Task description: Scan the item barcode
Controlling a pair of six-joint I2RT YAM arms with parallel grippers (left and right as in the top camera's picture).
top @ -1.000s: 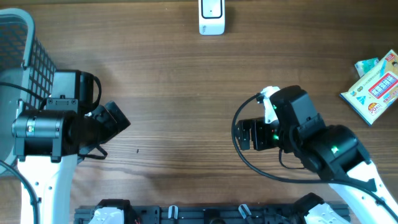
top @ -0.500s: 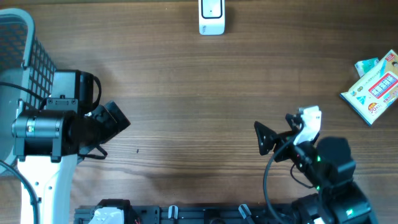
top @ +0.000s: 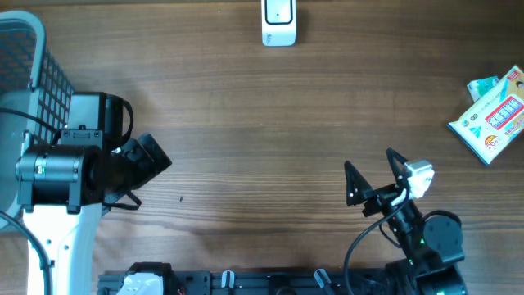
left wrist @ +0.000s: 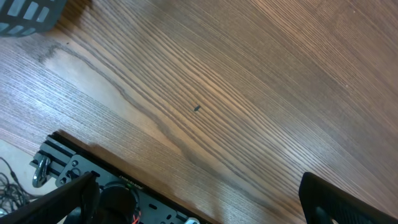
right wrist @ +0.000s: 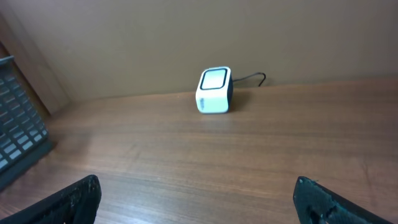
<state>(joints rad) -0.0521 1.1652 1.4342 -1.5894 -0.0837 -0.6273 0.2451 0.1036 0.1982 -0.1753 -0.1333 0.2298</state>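
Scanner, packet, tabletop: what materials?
Scanner: likely hard plastic, smooth white shell with rounded corners.
Packet: probably soft printed plastic film, colourful print, flat pouch shape.
Tabletop: wood or wood-look laminate, brown with grain lines, fairly matte.

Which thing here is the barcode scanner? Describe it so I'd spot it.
On the wooden table, follow the far edge to its middle. The scanner stands there alone: a small white box, unlike the colourful packet at the right edge and the grey basket at the left.

Even, soft light; sharp frames.
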